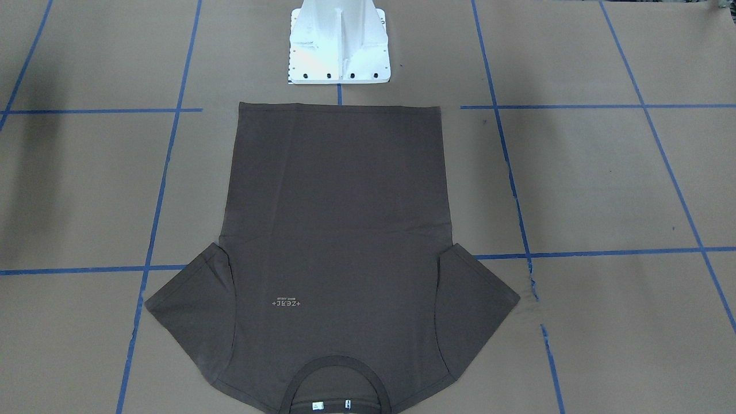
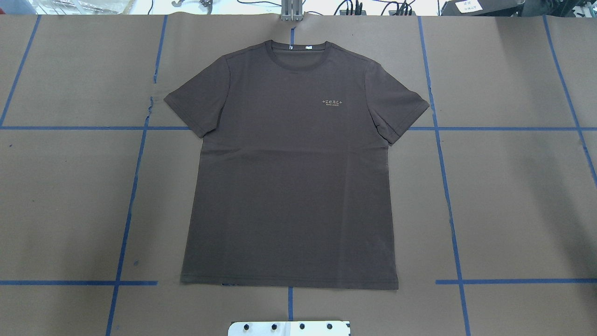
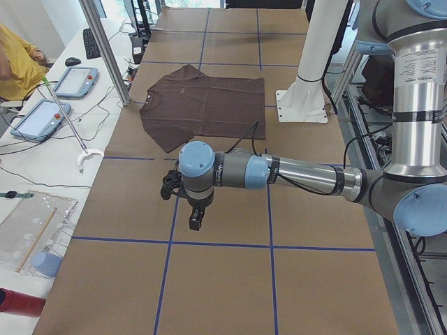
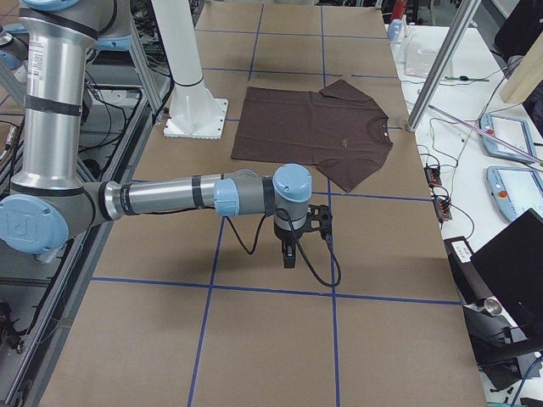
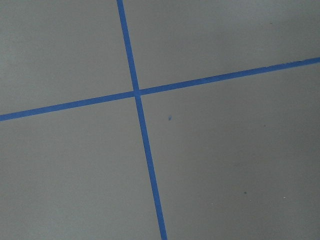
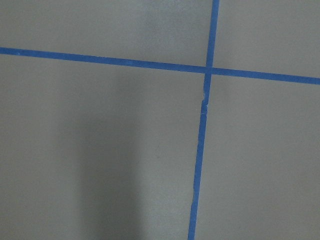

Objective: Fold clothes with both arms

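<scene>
Left-end view, foreground: the left arm point(image 3: 300, 174) reaches out level over the table point(image 3: 223, 279), its wrist bent down so that the left gripper point(image 3: 196, 222) hangs above the brown paper, near a crossing of blue tape lines point(image 3: 171, 230). Whether its jaws are parted or closed cannot be told from this side-on angle. The left wrist camera shows only paper and a tape crossing.

Right-end view, foreground: the right arm point(image 4: 170, 197) mirrors that pose, with the right gripper point(image 4: 289, 259) pointing down above the paper; its jaws cannot be judged either. The right wrist camera likewise shows paper and a tape crossing, with a soft shadow beside it.

Middle ground: the white pedestal point(image 1: 339, 40) stands at the robot's edge of the table. Beyond it, well apart from both grippers, the dark brown T-shirt point(image 2: 289, 177) lies flat and unfolded, front up, in the middle of the table. Its hem point(image 2: 289, 283) is nearest the pedestal, both sleeves are spread outward, and the pale chest lettering point(image 2: 333, 102) faces up.

Far side: the ribbed collar point(image 2: 298, 46) with its white tags point(image 2: 307, 47) points towards the operators' bench, where a person in yellow point(image 3: 17, 63) sits behind two handheld control tablets point(image 3: 42, 118)
</scene>
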You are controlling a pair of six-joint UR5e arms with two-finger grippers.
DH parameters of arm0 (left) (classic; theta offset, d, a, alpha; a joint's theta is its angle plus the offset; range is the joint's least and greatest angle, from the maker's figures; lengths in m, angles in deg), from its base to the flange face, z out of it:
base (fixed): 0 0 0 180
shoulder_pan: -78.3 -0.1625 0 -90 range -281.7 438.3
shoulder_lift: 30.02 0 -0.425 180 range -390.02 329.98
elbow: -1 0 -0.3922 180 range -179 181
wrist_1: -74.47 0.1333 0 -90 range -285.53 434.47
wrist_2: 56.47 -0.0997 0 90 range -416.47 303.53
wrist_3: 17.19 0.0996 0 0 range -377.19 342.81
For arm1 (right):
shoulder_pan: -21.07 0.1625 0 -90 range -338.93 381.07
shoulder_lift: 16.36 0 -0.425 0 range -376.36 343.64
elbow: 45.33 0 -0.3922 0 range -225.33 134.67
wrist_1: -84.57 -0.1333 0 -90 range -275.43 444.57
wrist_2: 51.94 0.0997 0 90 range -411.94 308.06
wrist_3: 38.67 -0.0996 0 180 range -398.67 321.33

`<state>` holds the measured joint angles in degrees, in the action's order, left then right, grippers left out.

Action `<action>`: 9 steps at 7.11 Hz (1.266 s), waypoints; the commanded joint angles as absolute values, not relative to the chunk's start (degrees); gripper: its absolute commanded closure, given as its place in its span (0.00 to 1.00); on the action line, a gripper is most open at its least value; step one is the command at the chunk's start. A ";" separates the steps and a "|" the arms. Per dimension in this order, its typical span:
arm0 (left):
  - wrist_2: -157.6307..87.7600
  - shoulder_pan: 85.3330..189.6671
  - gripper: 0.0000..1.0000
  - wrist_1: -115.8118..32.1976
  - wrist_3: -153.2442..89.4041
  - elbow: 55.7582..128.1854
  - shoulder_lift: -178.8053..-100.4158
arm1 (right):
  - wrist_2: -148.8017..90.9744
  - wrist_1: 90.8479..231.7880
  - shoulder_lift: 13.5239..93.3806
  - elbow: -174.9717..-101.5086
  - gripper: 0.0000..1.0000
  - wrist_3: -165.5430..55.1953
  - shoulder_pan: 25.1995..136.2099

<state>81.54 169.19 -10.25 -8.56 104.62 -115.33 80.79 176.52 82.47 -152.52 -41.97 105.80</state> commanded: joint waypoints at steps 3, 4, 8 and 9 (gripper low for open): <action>76.25 169.27 0.00 -12.54 -8.84 105.67 -114.84 | 80.42 176.68 82.43 -152.74 0.00 -42.54 105.71; 76.42 169.18 0.00 -12.63 -8.75 105.59 -114.66 | 80.51 176.59 82.43 -152.91 0.00 -42.19 105.71; 76.77 169.10 0.00 -13.24 -8.58 105.41 -115.35 | 87.28 164.88 82.00 -153.44 0.00 -46.46 100.99; 78.17 169.10 0.00 -14.98 -8.66 105.33 -115.27 | 85.80 162.21 77.82 -151.70 0.00 -54.15 96.96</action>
